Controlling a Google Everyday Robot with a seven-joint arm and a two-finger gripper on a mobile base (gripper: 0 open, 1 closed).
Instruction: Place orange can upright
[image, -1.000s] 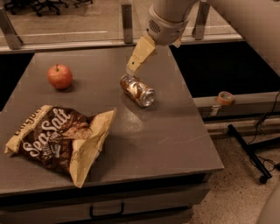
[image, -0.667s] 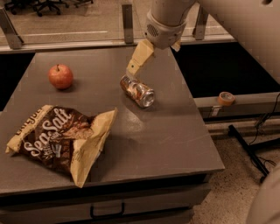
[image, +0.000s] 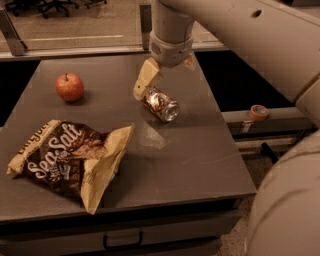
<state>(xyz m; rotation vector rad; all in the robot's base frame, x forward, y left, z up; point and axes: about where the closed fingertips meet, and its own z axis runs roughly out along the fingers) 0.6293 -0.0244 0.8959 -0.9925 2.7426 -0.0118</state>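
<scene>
The orange can (image: 160, 104) lies on its side on the grey table (image: 190, 155), right of centre, with its silver end facing the front right. My gripper (image: 166, 80) hangs from the arm just above and behind the can, and it is open. Its tan left finger (image: 145, 80) reaches down to the can's far left end. The right finger (image: 190, 61) shows only as a short stub behind the wrist. The can is not held.
A red apple (image: 69, 86) stands at the back left. A brown Sea Salt chip bag (image: 70, 159) lies at the front left. The table's right edge is well clear of the can. A roll of tape (image: 258, 112) sits on a ledge to the right.
My gripper has come down and slightly left, so its left finger now reaches the can's far end. The can, apple and bag have not moved.
</scene>
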